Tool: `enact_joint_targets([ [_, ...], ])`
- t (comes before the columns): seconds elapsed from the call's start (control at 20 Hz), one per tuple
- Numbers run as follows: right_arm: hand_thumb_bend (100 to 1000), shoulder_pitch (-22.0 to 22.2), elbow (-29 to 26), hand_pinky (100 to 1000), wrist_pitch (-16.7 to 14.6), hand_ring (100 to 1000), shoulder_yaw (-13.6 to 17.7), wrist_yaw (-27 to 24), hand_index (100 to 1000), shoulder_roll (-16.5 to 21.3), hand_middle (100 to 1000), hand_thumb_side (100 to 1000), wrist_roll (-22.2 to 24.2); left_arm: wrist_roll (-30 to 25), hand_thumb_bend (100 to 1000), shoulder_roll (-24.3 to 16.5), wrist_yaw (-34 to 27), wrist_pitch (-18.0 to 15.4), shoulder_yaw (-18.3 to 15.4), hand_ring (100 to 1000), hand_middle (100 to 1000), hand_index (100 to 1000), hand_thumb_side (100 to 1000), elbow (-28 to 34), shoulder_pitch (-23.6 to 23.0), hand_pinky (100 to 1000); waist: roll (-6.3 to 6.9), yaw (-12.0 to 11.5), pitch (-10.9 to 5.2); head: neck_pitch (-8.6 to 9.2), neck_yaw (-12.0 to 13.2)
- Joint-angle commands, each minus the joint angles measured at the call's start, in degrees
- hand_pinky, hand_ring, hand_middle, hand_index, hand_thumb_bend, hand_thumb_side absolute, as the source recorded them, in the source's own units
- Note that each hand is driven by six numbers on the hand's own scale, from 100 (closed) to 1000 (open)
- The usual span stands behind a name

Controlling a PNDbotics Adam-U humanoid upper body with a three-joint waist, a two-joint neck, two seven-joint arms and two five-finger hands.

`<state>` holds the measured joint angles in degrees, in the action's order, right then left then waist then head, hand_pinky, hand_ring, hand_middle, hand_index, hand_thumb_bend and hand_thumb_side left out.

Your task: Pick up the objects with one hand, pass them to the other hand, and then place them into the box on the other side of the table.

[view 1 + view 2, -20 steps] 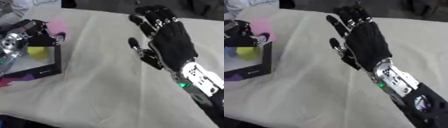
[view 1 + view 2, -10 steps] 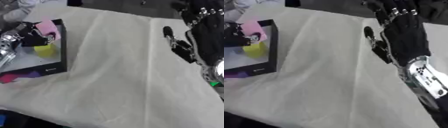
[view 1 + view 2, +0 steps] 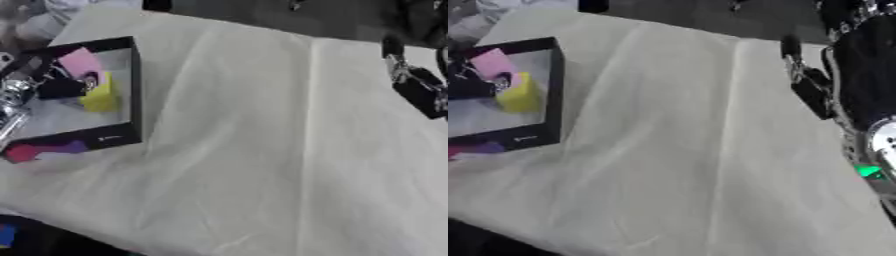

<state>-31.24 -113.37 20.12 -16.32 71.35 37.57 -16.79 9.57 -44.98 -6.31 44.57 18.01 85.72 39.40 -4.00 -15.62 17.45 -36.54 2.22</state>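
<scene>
A cream cloth (image 3: 262,150) covers the table, creased down its middle, and a black-walled box (image 3: 133,90) sits near the table's left edge with its open top facing up. Inside the box lies a yellow object (image 3: 101,96), and the left robot hand holds a pink object (image 3: 80,61) over the box, the pink one at the far side and the yellow one just beside it, nearer the box's right wall. The left robot hand (image 3: 39,82) reaches over the box from the view's left side, its dark fingers on the pink object. A magenta and purple patch (image 3: 44,150) shows on the box's near outer wall (its nature is unclear). The right robot hand (image 3: 859,65) is raised at the right edge, well apart from the box, back toward the camera, fingers straight and spread with the thumb (image 3: 802,85) standing out to the side, holding nothing. A green light (image 3: 870,171) glows at its wrist.
</scene>
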Motion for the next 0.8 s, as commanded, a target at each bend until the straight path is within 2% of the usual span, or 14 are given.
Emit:
enact_joint_targets([
  [0.05, 290, -0.38, -1.21, 769, 0.52, 777, 1.1, 0.05, 798, 1.68, 769, 193, -0.28, 0.81, 100, -2.69, 0.76, -0.23, -1.32, 626, 543, 614, 272, -0.65, 0.37, 821, 0.26, -0.12, -0.81, 0.83, 0.54],
  [0.1, 291, -0.31, -1.21, 768, 0.62, 776, 1.23, 0.1, 798, 1.7, 768, 193, -0.35, 0.73, 100, -2.78, 1.07, -0.31, -1.29, 700, 654, 744, 311, -0.82, 0.26, 853, 0.22, -0.12, -0.81, 0.88, 0.55],
  [0.15, 290, -0.25, -1.22, 768, 0.73, 776, 1.34, 0.12, 798, 1.71, 768, 193, -0.43, 0.6, 100, -2.92, 1.73, -0.45, -1.2, 746, 720, 806, 366, -0.87, 0.17, 872, 0.19, -0.12, -0.82, 0.94, 0.54],
  [0.25, 290, -0.17, -1.22, 766, 0.92, 775, 1.51, 0.11, 797, 1.71, 767, 194, -0.6, 0.16, 295, -3.22, 4.24, -0.52, -1.05, 802, 775, 858, 466, -1.06, -0.08, 904, 0.15, -0.08, -0.83, 0.97, 0.42],
  [0.3, 289, -0.17, -1.22, 765, 0.98, 774, 1.55, 0.07, 796, 1.7, 766, 196, -0.69, -0.16, 492, -3.34, 5.91, -0.31, -0.99, 844, 801, 884, 524, -1.29, -0.19, 944, 0.15, -0.05, -0.84, 0.95, 0.37],
  [0.35, 289, -0.18, -1.22, 765, 1.0, 774, 1.59, 0.03, 796, 1.68, 766, 196, -0.81, -0.58, 492, -3.44, 7.93, 0.0, -0.86, 844, 801, 884, 524, -1.52, -0.29, 944, 0.16, -0.02, -0.83, 0.93, 0.36],
  [0.4, 286, -0.17, -1.22, 764, 1.04, 773, 1.63, -0.02, 795, 1.64, 765, 198, -0.94, -1.17, 610, -3.53, 10.05, 0.38, -0.73, 869, 813, 904, 524, -1.78, -0.4, 972, 0.19, -0.01, -0.82, 0.85, 0.37],
  [0.45, 285, -0.14, -1.22, 763, 1.08, 772, 1.68, -0.09, 795, 1.61, 764, 200, -1.11, -1.87, 650, -3.57, 12.33, 0.87, -0.7, 882, 819, 913, 510, -2.09, -0.48, 987, 0.23, 0.01, -0.84, 0.73, 0.41],
  [0.5, 286, -0.12, -1.22, 763, 1.1, 772, 1.72, -0.13, 795, 1.62, 764, 203, -1.27, -2.55, 686, -3.59, 14.35, 1.4, -0.85, 905, 836, 936, 488, -2.42, -0.52, 1000, 0.27, 0.02, -0.86, 0.72, 0.46],
  [0.6, 269, -0.06, -1.22, 763, 1.16, 772, 1.86, -0.15, 795, 1.67, 764, 203, -1.56, -3.85, 695, -3.44, 17.24, 2.29, -1.56, 914, 843, 943, 486, -3.0, -0.52, 1000, 0.35, 0.02, -0.92, 0.7, 0.46],
  [0.8, 280, 0.14, -1.22, 761, 1.48, 771, 2.23, -0.1, 795, 1.76, 763, 214, -1.98, -6.01, 668, -3.47, 19.73, 2.45, -2.61, 907, 839, 940, 507, -2.68, -0.73, 1000, 0.54, 0.07, -0.99, 0.56, 0.41],
])
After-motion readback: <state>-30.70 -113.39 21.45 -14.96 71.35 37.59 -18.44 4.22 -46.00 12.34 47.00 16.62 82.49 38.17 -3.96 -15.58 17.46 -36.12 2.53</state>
